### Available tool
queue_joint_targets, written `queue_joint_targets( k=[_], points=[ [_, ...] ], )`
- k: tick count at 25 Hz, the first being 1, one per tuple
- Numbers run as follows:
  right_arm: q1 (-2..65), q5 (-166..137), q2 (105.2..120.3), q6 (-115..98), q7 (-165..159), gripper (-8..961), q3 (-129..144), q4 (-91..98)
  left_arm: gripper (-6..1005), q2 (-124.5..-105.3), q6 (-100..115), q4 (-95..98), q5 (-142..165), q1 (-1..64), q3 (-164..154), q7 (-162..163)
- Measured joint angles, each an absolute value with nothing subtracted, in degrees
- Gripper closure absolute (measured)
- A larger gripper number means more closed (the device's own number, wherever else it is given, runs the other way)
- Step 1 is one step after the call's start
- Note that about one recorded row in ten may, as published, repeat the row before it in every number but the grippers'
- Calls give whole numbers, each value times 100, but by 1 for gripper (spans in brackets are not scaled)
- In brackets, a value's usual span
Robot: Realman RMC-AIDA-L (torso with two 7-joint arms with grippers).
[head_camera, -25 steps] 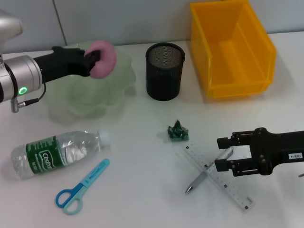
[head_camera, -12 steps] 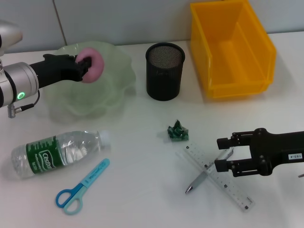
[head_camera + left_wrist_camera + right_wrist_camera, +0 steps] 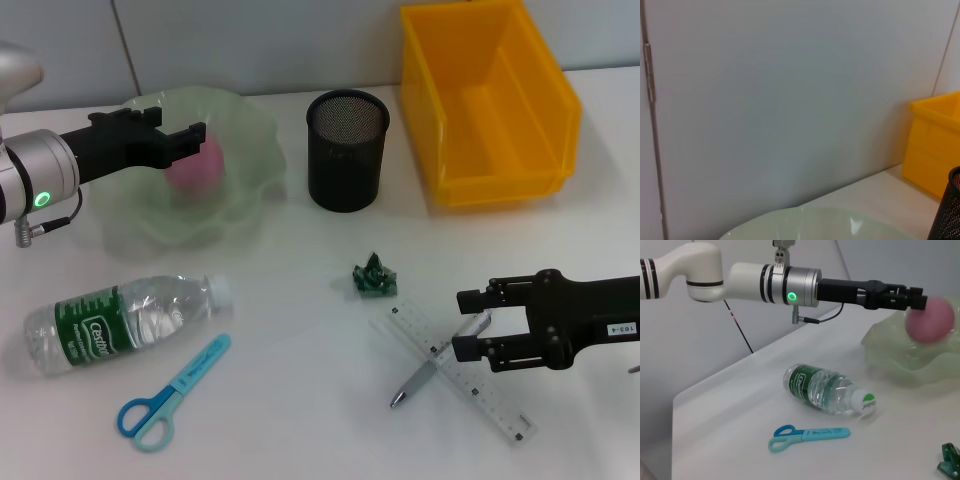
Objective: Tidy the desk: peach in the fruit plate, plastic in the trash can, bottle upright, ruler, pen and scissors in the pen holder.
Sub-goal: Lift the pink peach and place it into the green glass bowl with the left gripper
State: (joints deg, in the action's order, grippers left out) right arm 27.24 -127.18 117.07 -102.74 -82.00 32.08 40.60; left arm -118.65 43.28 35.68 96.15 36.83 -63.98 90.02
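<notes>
- The white table [image 3: 300, 330] carries everything; most of the tidying is not yet done.
- The yellow plastic bin [image 3: 490, 100] at the back right, presumably the trash can, looks empty.
- The pale green wavy-edged fruit plate [image 3: 245, 180] now holds the pink round peach [image 3: 195, 168]. A second ago the left hand [image 3: 190, 140] carried it over the plate's rim; half a second ago it was still held above the bowl.
- The left hand has let go: its fingers stand apart above the peach, so the first job looks finished.
- The clear water bottle with a green label [image 3: 120, 320] lies on its side at the front left, unmoved.
- The black mesh pen holder [image 3: 346, 150] stands empty.
- The right hand [image 3: 478, 322] hovers open over the transparent ruler [image 3: 500, 405] and silver pen [image 3: 418, 382], unchanged.
- The blue scissors [image 3: 165, 395] and the small green plastic scrap [image 3: 374, 276] lie where they were.
</notes>
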Motion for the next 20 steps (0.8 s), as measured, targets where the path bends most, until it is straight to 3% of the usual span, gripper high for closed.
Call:
queue_joint_targets(
  k=[10,20],
  points=[
    [2724,-12723,11707,-10274,-8200,250,3208,4061,197,-11865,4347,3568,9614,3683,-6383,9007],
    [2724,-12728,11705,-10266,-8201,250,3204,4077,203,-11822,5443,3769,9558,3618,-6224,9046]
  ],
)
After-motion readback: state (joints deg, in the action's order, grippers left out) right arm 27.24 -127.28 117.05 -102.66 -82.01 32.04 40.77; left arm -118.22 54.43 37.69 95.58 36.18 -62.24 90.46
